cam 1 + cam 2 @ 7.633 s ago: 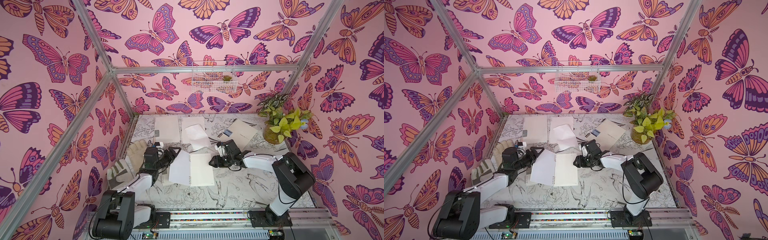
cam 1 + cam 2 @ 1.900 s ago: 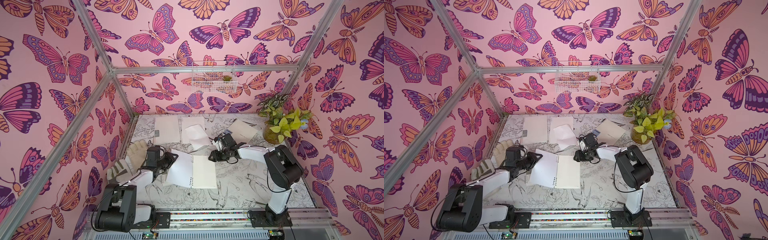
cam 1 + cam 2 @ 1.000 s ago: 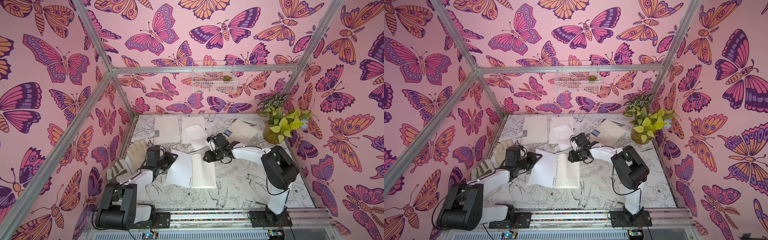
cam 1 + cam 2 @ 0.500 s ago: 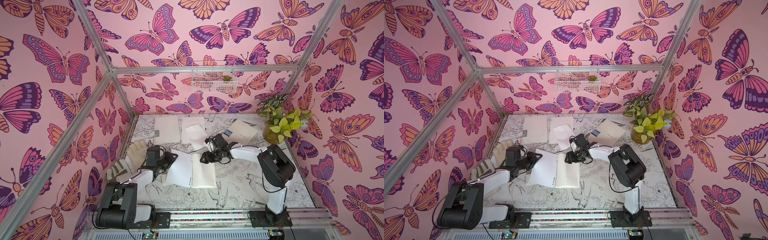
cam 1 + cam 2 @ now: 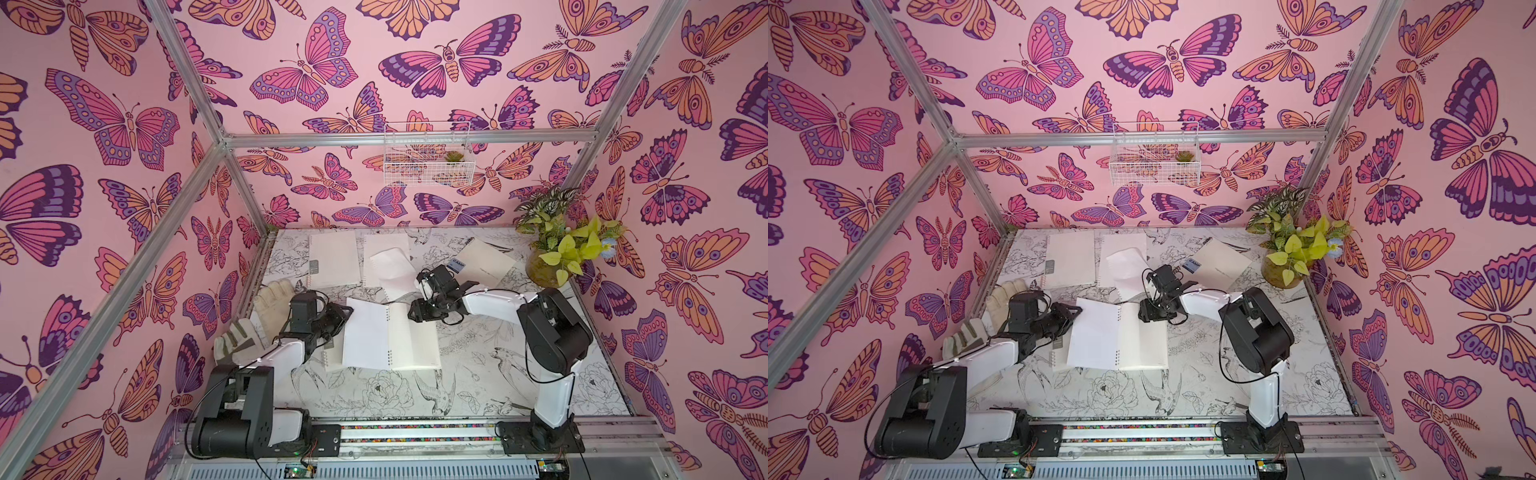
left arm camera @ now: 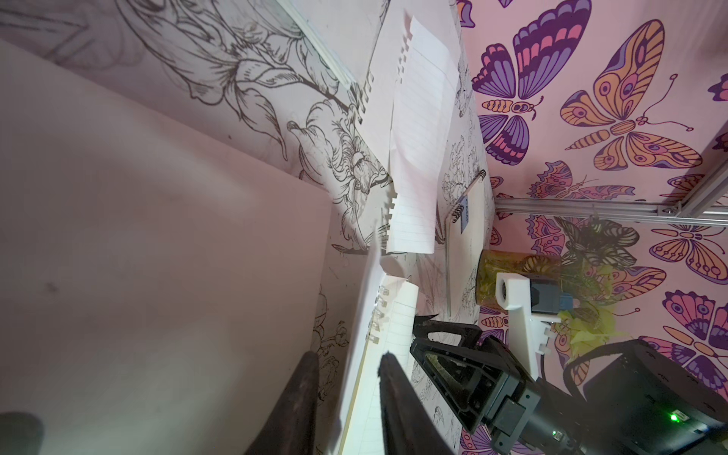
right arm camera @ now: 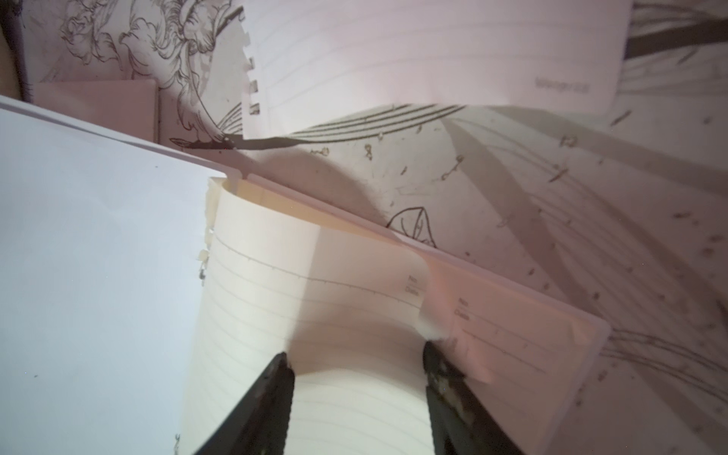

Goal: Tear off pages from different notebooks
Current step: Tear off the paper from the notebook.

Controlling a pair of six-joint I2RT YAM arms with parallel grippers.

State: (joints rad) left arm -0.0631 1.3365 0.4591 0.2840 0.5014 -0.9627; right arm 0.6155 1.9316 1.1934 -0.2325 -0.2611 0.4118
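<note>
An open notebook (image 5: 415, 345) lies mid-table with its left leaf (image 5: 365, 332) turned up. My left gripper (image 5: 348, 311) (image 6: 346, 356) is at that leaf's far left corner. Its jaws stand a little apart, and the leaf leans on one finger (image 6: 305, 378). My right gripper (image 5: 413, 318) (image 7: 356, 358) is open on the far edge of the right-hand lined page (image 7: 315, 275), which bows up between its fingertips. That page has come free of the top rings. A loose torn page (image 5: 390, 266) (image 7: 433, 51) lies just behind.
Two closed notebooks (image 5: 334, 259) (image 5: 386, 243) lie at the back, the second partly under the loose page. The CAMP notebook (image 5: 484, 259) is back right beside a potted plant (image 5: 561, 253). A white glove (image 5: 270, 307) lies by the left wall.
My right gripper has shifted a little at the open notebook's edge, and the lined page now bulges between its fingers. The left gripper has come down a little and partly closed.
</note>
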